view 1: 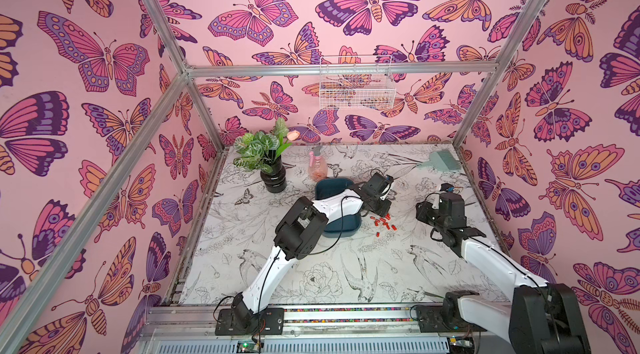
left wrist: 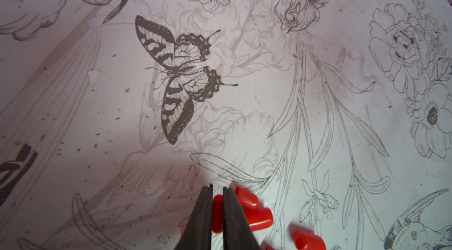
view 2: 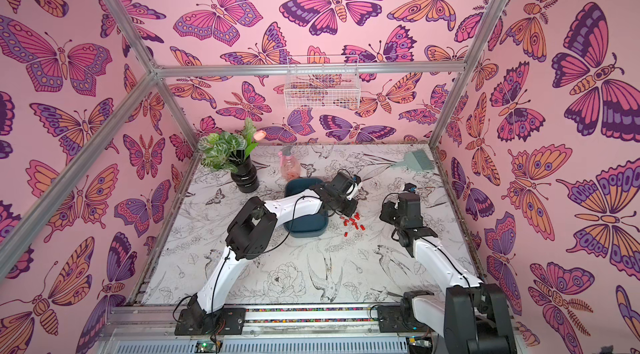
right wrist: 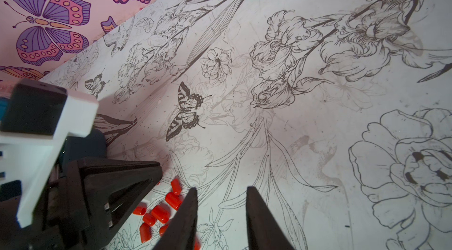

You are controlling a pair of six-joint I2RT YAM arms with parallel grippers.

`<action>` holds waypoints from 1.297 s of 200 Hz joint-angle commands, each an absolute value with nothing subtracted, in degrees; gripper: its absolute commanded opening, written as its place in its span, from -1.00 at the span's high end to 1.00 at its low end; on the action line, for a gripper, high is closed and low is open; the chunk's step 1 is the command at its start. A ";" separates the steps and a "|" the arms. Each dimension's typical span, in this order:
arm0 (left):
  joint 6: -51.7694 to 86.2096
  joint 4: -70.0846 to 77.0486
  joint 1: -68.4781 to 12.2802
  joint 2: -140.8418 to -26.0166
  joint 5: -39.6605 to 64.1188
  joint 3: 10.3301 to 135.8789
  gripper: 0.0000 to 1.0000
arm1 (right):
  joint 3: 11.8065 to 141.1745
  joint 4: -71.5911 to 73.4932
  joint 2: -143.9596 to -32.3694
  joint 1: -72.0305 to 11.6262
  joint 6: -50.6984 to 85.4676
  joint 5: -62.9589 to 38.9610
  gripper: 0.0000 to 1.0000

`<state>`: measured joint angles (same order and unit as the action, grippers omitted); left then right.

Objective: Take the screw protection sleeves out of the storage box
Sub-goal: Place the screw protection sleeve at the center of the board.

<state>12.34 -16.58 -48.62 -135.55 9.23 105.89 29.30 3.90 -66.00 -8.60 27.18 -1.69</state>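
The left arm (view 1: 263, 276) rises from its base at lower centre and bends at a black elbow. Its white forearm lies rightward across the box (view 1: 341, 232), hiding the box's middle, and the wrist turns down just past the right rim. The right arm (view 1: 491, 258) comes in from the lower right corner, wrist folded, pointing left toward the same spot.

Both work over the flower-printed tabletop (view 1: 381, 265). A wire basket (view 1: 356, 92) hangs on the back rail. A plant (view 1: 263, 151) in a black vase stands at the tabletop's upper left, with a pink spray bottle (view 1: 318, 167) behind the box. A teal brush (view 1: 446, 160) lies at the upper right.

The sleeves (view 1: 382, 222) lie loose on the tabletop just right of the box, outside it, below the left wrist.

The left claw (left wrist: 217, 187) is narrow, pinching one sleeve (left wrist: 217, 212) between its fingers. The right claw (right wrist: 222, 188) is partly open over bare tabletop, with the pile just beside one finger.
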 commanded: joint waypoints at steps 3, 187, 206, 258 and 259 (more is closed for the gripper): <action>12.96 -17.95 -48.16 -136.85 9.93 106.70 0.71 | 31.35 4.37 -66.65 -8.13 27.43 -2.46 0.27; 13.01 -18.06 -48.08 -137.15 11.34 106.97 0.63 | 31.73 4.17 -67.17 -8.10 27.43 -2.66 0.26; 12.92 -18.03 -48.15 -136.64 11.33 106.62 0.63 | 31.80 4.22 -67.27 -8.09 27.42 -2.64 0.26; 12.85 -14.02 -48.14 -133.52 11.07 102.37 0.38 | 32.03 4.19 -67.92 -8.09 27.36 -2.91 0.26; 12.84 -13.78 -48.15 -133.38 11.07 102.21 0.38 | 32.01 4.20 -67.93 -8.13 27.39 -2.90 0.26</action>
<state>12.91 -16.05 -48.38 -136.07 10.92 105.60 30.22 3.90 -67.40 -8.60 27.18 -2.44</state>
